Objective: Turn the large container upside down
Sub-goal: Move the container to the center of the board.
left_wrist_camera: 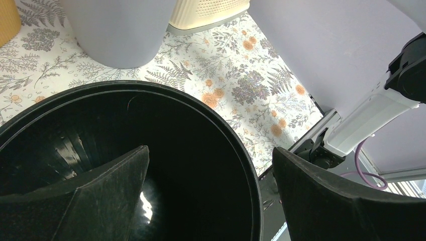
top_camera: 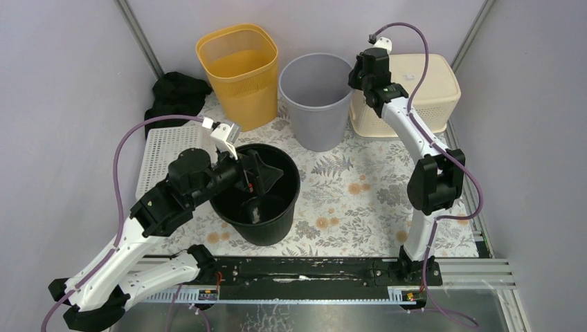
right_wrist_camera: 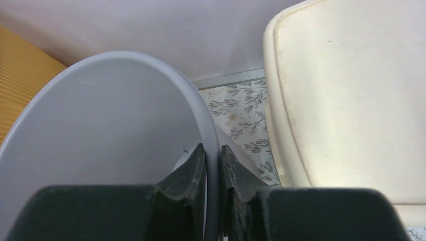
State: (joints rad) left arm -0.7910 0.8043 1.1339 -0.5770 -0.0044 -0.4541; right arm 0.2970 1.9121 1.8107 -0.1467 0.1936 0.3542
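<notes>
Your right jaws pinch narrowly on the rim of the grey round plastic bin (top_camera: 320, 128), upright at the back of the floral surface (top_camera: 360, 187). Your left jaws stand wide open above the mouth of the upright black round plastic bucket (top_camera: 273, 228).

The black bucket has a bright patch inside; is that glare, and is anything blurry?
Left wrist: yes, white glare on the glossy inner wall of the black bucket; the left tool's fingers look soft up close, the floral mat is sharp. Top external: even light, a small gleam at the bucket's bottom. Right wrist: the right tool's fingers on the grey bin are dark and grainy.
</notes>
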